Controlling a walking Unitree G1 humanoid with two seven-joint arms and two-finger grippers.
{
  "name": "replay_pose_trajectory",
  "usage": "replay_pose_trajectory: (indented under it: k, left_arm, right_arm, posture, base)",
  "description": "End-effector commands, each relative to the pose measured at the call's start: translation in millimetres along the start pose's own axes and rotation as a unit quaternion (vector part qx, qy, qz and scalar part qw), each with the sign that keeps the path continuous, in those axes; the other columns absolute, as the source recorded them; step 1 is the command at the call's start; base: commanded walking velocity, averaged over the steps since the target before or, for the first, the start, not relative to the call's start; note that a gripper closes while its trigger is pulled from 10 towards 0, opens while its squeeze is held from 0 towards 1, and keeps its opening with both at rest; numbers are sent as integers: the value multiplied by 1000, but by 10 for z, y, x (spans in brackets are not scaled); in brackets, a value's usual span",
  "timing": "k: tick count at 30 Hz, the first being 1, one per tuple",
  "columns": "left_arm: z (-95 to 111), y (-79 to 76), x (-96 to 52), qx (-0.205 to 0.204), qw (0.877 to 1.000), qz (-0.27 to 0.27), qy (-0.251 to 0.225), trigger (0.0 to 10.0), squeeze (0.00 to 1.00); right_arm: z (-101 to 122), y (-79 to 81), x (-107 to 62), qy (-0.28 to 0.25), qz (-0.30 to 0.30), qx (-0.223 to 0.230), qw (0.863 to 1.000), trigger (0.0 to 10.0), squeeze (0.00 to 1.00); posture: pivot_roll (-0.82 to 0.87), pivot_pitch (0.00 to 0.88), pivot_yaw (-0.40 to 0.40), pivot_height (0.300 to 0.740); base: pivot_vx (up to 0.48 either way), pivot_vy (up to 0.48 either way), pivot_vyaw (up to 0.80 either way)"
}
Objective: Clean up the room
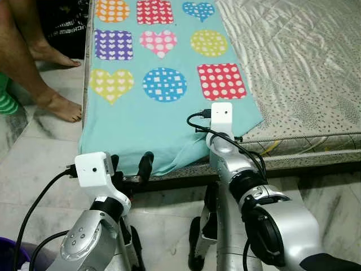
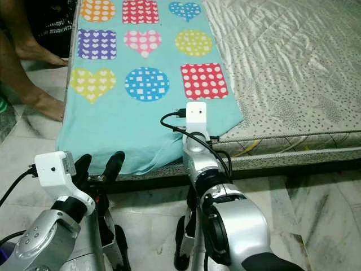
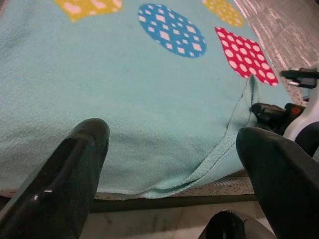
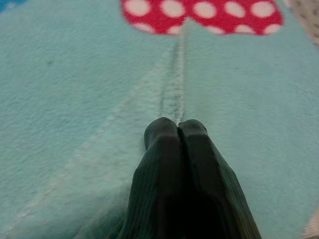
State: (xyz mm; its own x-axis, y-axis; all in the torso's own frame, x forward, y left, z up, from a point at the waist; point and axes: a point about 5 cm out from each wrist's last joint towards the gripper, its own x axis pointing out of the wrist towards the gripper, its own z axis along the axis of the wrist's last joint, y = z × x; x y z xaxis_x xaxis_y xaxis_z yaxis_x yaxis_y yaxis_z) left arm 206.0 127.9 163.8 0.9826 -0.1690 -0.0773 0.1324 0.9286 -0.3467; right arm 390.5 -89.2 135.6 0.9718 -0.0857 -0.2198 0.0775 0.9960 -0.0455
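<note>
**Right wrist view: blanket edge pinched**

The right gripper (image 4: 178,124) is closed on a fold of the turquoise blanket (image 1: 146,118), spread over the bed's (image 1: 299,68) near left part. The left gripper (image 1: 131,165) is held wide open, empty, at the blanket's near edge. No legible writing is seen.

Grey-veined marble floor (image 1: 34,164), low mattress (image 1: 304,68) in patterned grey sheet, bright even light

Legible txt: none.
Dark fabric (image 1: 63,25), top left by person's legs: white lettering, too small/cut off to read.
Blanket (image 1: 141,113): hearts, dots, squares; no words.
</note>
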Motion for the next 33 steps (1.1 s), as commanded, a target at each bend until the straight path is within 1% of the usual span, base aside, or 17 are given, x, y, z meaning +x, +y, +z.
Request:
replay_pose_trajectory:
  k: [1, 2, 4, 5, 9, 10, 12, 16, 19, 21, 25, 26, 27, 28, 29, 32, 33]
  left_arm:
    - [-38, 16, -26, 0, 1000, 2, 9, 10000, 0]
    - [-38, 20, -27, 1, 1000, 3, 9, 10000, 0]
    - [-34, 29, -36, 2, 1000, 4, 9, 10000, 0]
    - [-33, 31, -36, 2, 1000, 4, 8, 10000, 0]
    - [-35, 45, -48, 4, 1000, 4, 9, 10000, 0]
    - [-35, 45, -48, 4, 1000, 4, 9, 10000, 0]
    - [-40, 56, -52, 5, 1000, 4, 11, 10000, 0]
    - [-40, 51, -51, 6, 1000, 1, 11, 10000, 0]
    - [-38, 51, -54, 7, 1000, 0, 11, 10000, 0]
    - [-37, 51, -56, 7, 1000, 0, 11, 10000, 0]
    - [-40, 74, -68, 10, 1000, -1, 13, 10000, 0]
    - [-38, 82, -66, 11, 1000, -1, 13, 10000, 0]
    - [-38, 82, -66, 11, 1000, -1, 13, 10000, 0]
    - [-36, 85, -64, 12, 1000, -1, 13, 10000, 0]
    - [-34, 90, -58, 12, 1000, -1, 13, 10000, 0]
    - [-33, 88, -47, 15, 1000, -5, 14, 10000, 0]
    - [-33, 88, -47, 15, 1000, -5, 14, 10000, 0]
  right_arm:
    - [-87, -107, -3, 8, -5, 18, 1000, 0, 0]
    - [-93, -135, -6, 4, -4, 25, 1000, 0, 0]
    - [-102, -204, -26, -9, 6, 56, 998, 0, 0]
    - [-103, -210, -30, -10, 7, 59, 998, 0, 0]
    - [-95, -323, -93, -39, 19, 75, 996, 0, 0]
    - [-95, -323, -93, -39, 19, 75, 996, 0, 0]
    - [-98, -403, -167, -58, 31, 86, 994, 0, 0]
    - [-139, -490, -277, -65, 43, 98, 992, 0, 0]
    - [-176, -565, -378, -71, 54, 99, 991, 0, 0]
    - [-184, -582, -402, -73, 57, 98, 991, 0, 0]
    - [-283, -718, -586, -60, 67, 91, 992, 0, 0]
    - [-324, -771, -661, -54, 70, 87, 992, 0, 0]
    - [-324, -771, -661, -54, 70, 87, 992, 0, 0]
    - [-344, -801, -697, -51, 69, 83, 993, 0, 0]
    - [-391, -870, -767, -43, 66, 77, 994, 0, 0]
    - [-427, -960, -860, -38, 62, 69, 995, 0, 0]
    - [-427, -960, -860, -38, 62, 69, 995, 0, 0]
  posture:
    - [105, 294, -96, 509]
    - [104, 294, -95, 509]
    - [102, 293, -92, 509]
    - [102, 293, -92, 509]
    - [95, 291, -86, 509]
    - [95, 291, -86, 509]
    - [91, 289, -82, 509]
    - [91, 286, -81, 509]
    - [92, 285, -78, 509]
    - [92, 285, -78, 509]
    - [91, 280, -74, 509]
    - [88, 275, -69, 509]
    - [88, 275, -69, 509]
    - [87, 275, -68, 509]
    - [85, 274, -64, 509]
    - [81, 271, -57, 509]
    - [81, 271, -57, 509]
  base:
    - [0, 0, 0]
    - [0, 0, 0]
    - [0, 0, 0]
    - [0, 0, 0]
    - [0, 0, 0]
    - [0, 0, 0]
    - [0, 0, 0]
    - [0, 0, 0]
    - [0, 0, 0]
    - [0, 0, 0]
    - [0, 0, 0]
    - [0, 0, 0]
    - [0, 0, 0]
    - [0, 0, 0]
    - [0, 0, 0]
    - [0, 0, 0]
    - [0, 0, 0]
